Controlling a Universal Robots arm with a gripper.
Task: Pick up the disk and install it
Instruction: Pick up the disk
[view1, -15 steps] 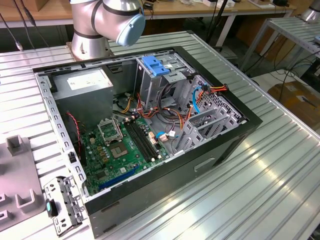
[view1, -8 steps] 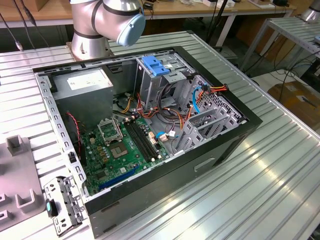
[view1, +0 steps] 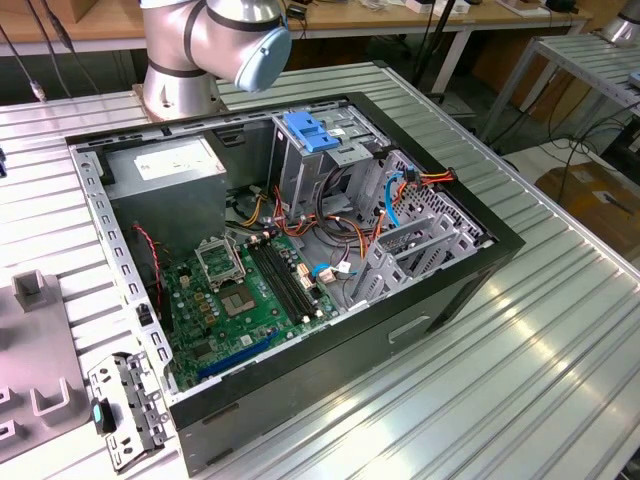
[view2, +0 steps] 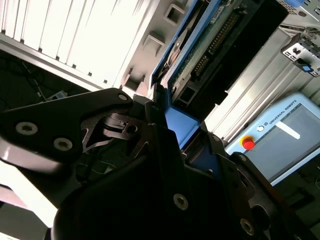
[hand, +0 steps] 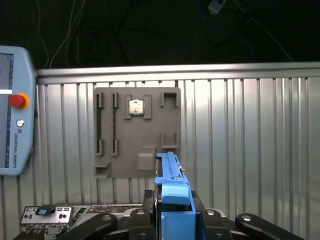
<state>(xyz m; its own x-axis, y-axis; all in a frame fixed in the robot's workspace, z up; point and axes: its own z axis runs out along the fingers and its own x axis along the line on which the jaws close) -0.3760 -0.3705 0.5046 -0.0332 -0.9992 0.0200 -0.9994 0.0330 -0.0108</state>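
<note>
Gripper (hand: 172, 204) pinched on the disk (hand: 168, 167) by its blue-railed sides, grey holder plate (hand: 125, 145) and ribbed metal table (hand: 250, 130) beyond, open computer case (view1: 300, 250) on that table

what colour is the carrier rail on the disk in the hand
Bright blue: the carrier rail on the disk, clearest in the first wrist view.
</note>
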